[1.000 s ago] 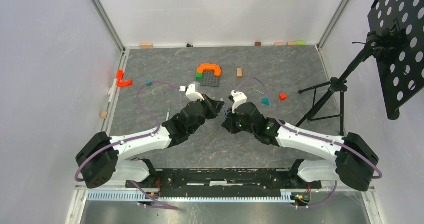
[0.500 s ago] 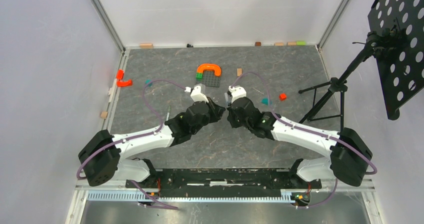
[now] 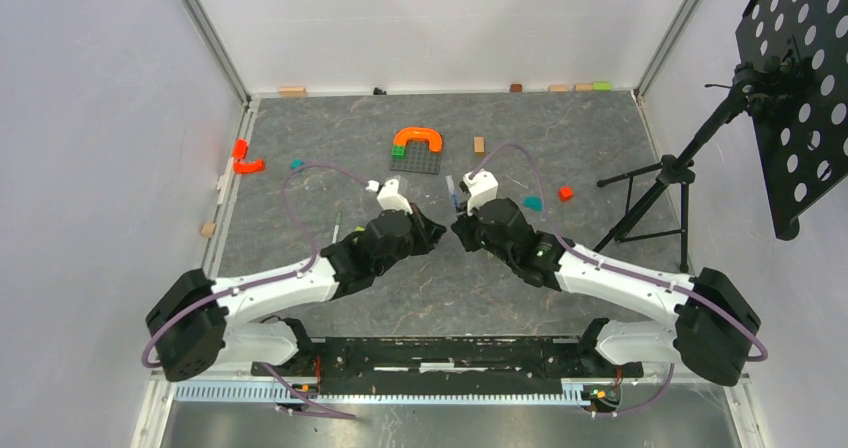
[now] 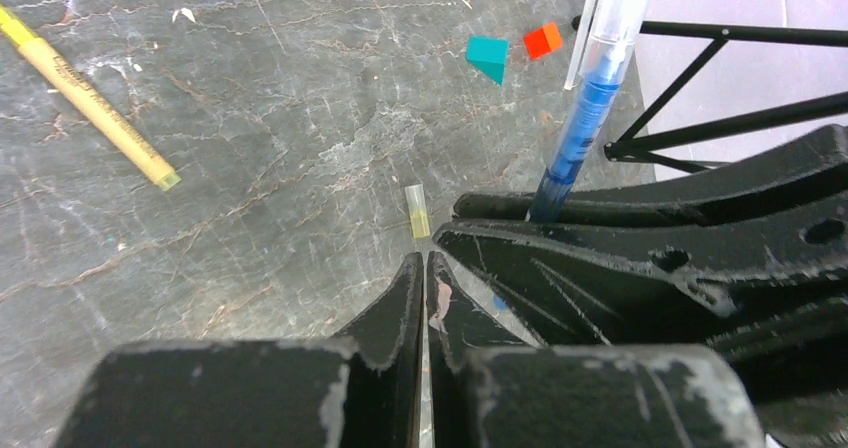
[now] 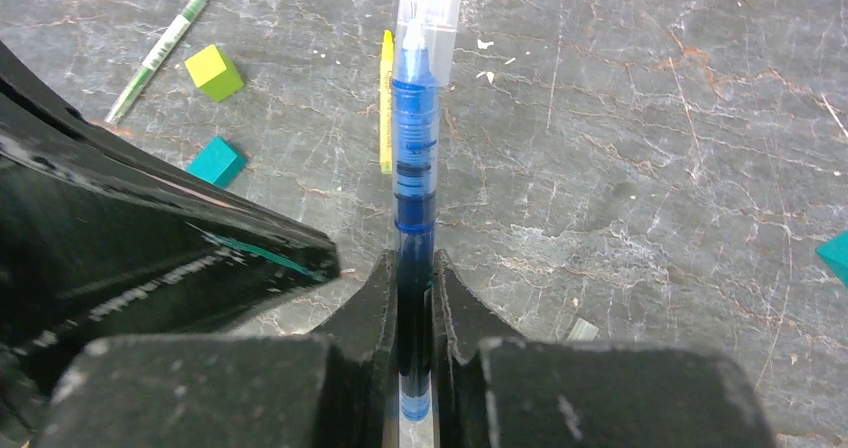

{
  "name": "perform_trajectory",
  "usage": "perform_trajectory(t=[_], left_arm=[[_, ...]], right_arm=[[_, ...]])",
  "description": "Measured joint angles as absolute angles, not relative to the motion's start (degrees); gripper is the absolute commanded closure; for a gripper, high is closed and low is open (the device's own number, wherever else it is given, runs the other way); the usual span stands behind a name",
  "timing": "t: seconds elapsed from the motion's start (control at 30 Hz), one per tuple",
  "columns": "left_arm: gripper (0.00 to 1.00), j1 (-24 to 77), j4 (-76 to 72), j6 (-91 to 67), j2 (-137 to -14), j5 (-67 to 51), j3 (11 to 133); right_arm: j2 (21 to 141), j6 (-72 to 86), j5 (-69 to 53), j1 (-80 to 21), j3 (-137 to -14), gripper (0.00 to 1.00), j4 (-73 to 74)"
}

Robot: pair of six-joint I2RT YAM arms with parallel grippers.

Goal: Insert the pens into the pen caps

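Now | blue pen [image 5: 414,168] clamped in right gripper [image 5: 412,298], above table [image 5: 650,168], clear cap [image 5: 428,3] over tip | left gripper [image 4: 424,273] clenched, jaws pressed together, just beside right | yellow pen [image 4: 85,93] and green pen [image 5: 165,48] lying flat on table, apart from both grippers

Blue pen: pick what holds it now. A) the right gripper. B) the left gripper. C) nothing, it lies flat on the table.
A: in the right wrist view the blue pen is clamped in the right gripper; the left gripper is shut beside it, not on it.
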State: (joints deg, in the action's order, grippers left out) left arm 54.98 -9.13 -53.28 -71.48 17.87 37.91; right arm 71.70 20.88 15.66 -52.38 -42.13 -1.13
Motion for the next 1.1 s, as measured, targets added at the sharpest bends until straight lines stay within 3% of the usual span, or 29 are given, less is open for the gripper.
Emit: perform_trajectory(t=[0.1,0.33,0.5,0.67,1.1], left_arm=[[0.58,55.0,-9.7,-51.9,-67.2,17.8,35.2],[0.32,55.0,-11.3,-44.5,-52.0,17.8,28.2],[0.07,55.0,-15.9,-38.1,-41.3,14.4,24.7],[0.04,55.0,-22.4,-34.2,-35.7,9.9,21.9],[0.16,55.0,-27.9,-32.6,-44.6,-0.7,28.1]], right_arm=[[69.4,19.3,13.9,-52.4,-39.0,1.0,-4.7],[61.8,15.5,7.4,-52.4,-31.6,1.0,-12.4],[58.4,14.0,2.3,-52.4,-29.5,1.0,-16.3],[56.0,13.3,-2.6,-52.4,-27.8,1.0,-19.2],[50.0,12.0,-13.3,-52.4,-24.3,1.0,-23.3]])
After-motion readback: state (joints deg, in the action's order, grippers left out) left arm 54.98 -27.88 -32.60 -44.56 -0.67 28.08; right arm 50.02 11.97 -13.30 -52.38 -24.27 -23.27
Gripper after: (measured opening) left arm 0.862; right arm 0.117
